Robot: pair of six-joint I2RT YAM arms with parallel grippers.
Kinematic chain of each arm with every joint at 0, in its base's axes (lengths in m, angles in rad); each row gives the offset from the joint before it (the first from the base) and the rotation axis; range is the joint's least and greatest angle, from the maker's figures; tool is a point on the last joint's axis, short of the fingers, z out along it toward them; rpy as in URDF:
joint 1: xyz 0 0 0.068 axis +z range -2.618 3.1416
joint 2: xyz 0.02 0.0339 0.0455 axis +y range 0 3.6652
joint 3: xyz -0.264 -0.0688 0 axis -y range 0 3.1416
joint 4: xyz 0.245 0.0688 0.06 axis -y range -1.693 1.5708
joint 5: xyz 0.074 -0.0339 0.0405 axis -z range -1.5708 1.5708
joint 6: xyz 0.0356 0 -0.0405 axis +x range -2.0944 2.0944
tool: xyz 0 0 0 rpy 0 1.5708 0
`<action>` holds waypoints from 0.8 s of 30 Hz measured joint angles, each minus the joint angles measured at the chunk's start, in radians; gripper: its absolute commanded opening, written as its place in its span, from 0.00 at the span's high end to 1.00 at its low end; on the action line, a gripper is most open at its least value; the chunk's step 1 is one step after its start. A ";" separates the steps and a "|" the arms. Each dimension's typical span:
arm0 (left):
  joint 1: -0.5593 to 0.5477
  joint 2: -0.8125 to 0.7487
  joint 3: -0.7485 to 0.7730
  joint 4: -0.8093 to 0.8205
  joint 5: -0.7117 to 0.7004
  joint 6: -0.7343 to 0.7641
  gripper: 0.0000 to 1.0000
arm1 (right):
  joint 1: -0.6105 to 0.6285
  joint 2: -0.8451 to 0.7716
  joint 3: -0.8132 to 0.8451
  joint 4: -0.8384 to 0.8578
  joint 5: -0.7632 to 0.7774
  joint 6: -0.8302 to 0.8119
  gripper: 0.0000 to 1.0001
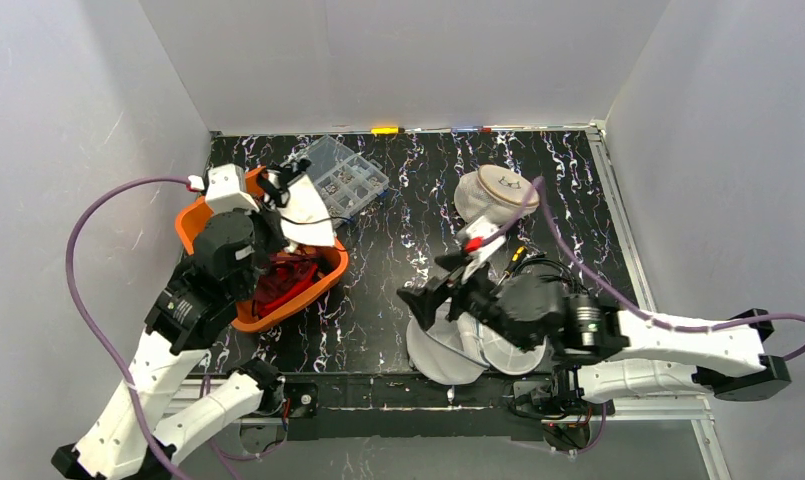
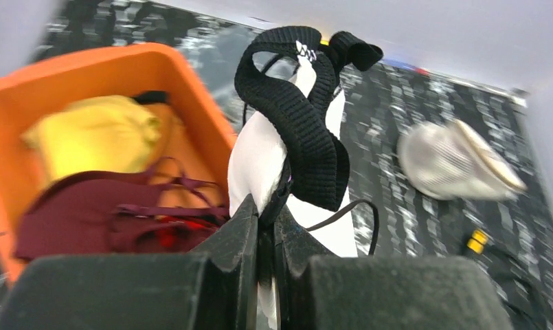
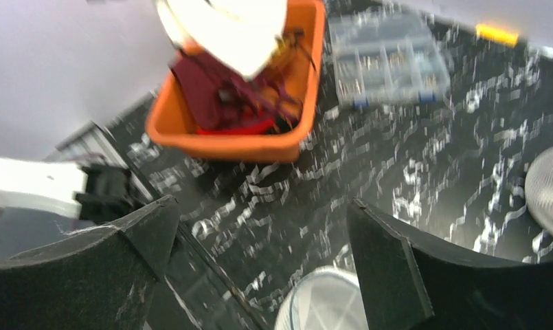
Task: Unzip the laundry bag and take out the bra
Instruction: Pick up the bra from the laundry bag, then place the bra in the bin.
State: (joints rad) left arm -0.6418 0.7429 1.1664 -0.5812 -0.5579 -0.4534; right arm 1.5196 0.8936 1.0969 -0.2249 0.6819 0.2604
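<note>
A white bra (image 2: 256, 155) with black straps (image 2: 308, 130) hangs from my left gripper (image 2: 266, 213), whose jaws are shut on its edge. In the top view the left gripper (image 1: 276, 200) holds the bra (image 1: 310, 218) over the right rim of the orange bin (image 1: 191, 218). The bra also shows in the right wrist view (image 3: 225, 24). The white mesh laundry bag (image 1: 446, 352) lies near the table's front edge. My right gripper (image 1: 433, 288) is open and empty well above it, and the bag's rim (image 3: 325, 302) shows below the open jaws (image 3: 260, 213).
The orange bin (image 2: 88, 62) holds maroon, red and yellow clothes (image 2: 88, 134). A clear compartment box (image 1: 343, 175) stands behind it. A second round mesh bag (image 1: 493, 192) lies at the back right, and it also shows in the left wrist view (image 2: 452, 161). White walls stand close on three sides.
</note>
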 measured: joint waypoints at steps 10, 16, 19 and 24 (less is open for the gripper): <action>0.518 0.134 -0.062 0.012 0.104 0.016 1.00 | 0.000 -0.039 -0.293 0.026 0.030 0.178 0.01; 0.676 0.150 -0.200 0.056 0.229 -0.021 1.00 | 0.000 -0.200 -0.404 0.072 0.022 0.238 0.01; 0.679 0.152 -0.274 0.105 0.285 -0.030 1.00 | 0.000 -0.250 -0.443 0.076 0.020 0.256 0.01; 0.679 0.144 -0.417 0.222 0.367 -0.031 1.00 | 0.000 -0.304 -0.469 0.068 0.018 0.271 0.01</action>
State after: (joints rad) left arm 0.0376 0.8871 0.7490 -0.3588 -0.1909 -0.4839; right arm 1.5196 0.5896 0.6277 -0.1566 0.6998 0.5312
